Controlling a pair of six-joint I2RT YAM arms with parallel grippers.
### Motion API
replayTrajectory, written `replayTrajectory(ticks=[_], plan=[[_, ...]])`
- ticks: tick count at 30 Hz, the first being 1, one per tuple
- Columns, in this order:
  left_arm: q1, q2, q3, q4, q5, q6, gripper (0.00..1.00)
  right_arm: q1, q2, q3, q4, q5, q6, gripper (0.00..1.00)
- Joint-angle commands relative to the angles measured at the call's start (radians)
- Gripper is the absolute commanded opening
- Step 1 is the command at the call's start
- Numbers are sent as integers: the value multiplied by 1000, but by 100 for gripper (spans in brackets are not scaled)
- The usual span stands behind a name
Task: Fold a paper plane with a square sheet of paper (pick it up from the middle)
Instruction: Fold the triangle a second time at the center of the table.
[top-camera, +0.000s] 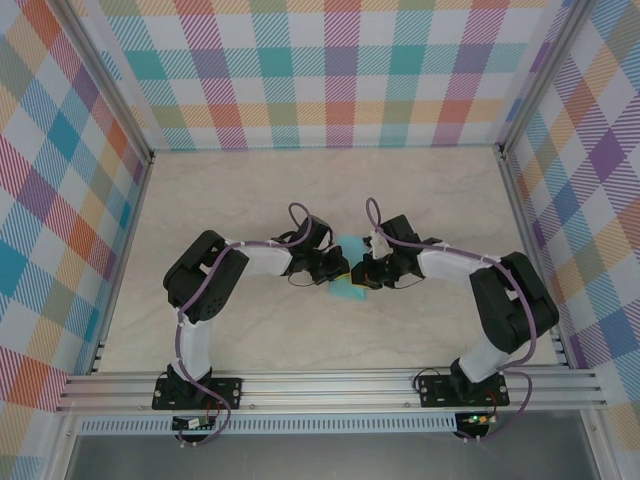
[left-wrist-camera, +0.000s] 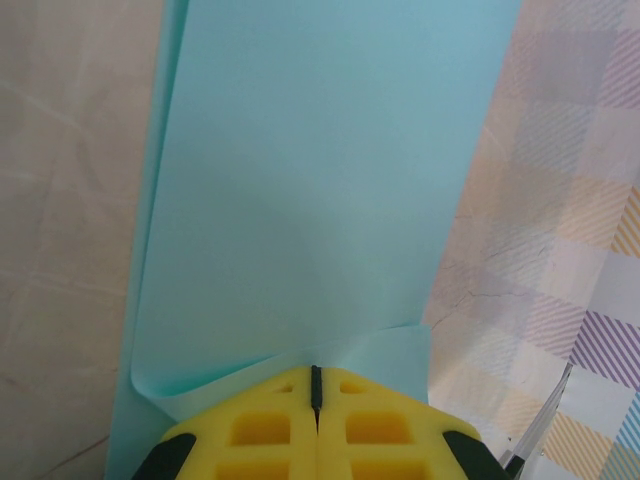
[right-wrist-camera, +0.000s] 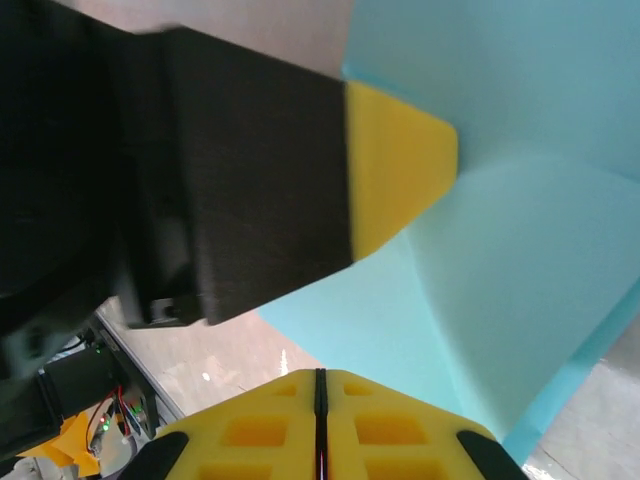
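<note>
Paper, look: the square sheet of paper (top-camera: 348, 291) was seen as thin, plain light teal, bent into soft curved folds and not flat; in the left wrist view (left-wrist-camera: 310, 180) a curled edge was shown low in the frame.
Paper, place: it was on the marble-patterned table (top-camera: 250, 190), at the centre of the top view, between the two claws.
Left claw: the left claw (left-wrist-camera: 315, 375) was pressed together, with the sheet's lower edge pinched at its yellow tips; the sheet stretched from there to the top of the frame.
Right claw: the right claw (right-wrist-camera: 320, 375) was pressed together too; the sheet (right-wrist-camera: 520, 250) was spread in the right half of the frame and met its tips, but whether paper was caught there could not be told.
</note>
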Motion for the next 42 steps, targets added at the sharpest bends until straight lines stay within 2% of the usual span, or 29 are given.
replayTrajectory(ticks=[1, 24, 32, 38, 42], plan=[[-13, 29, -10, -15, -8, 20, 0, -2, 43, 25, 13, -12, 32, 9], [-14, 33, -13, -17, -11, 21, 0, -4, 110, 7, -86, 119, -15, 10], [-14, 32, -11, -19, -11, 22, 0, -9, 93, -25, -81, 91, 11, 10], [-14, 29, -13, -20, -11, 24, 0, -10, 17, -12, -59, -13, 41, 12], [-14, 26, -14, -19, -11, 22, 0, -10, 43, -11, -86, 3, 41, 12]])
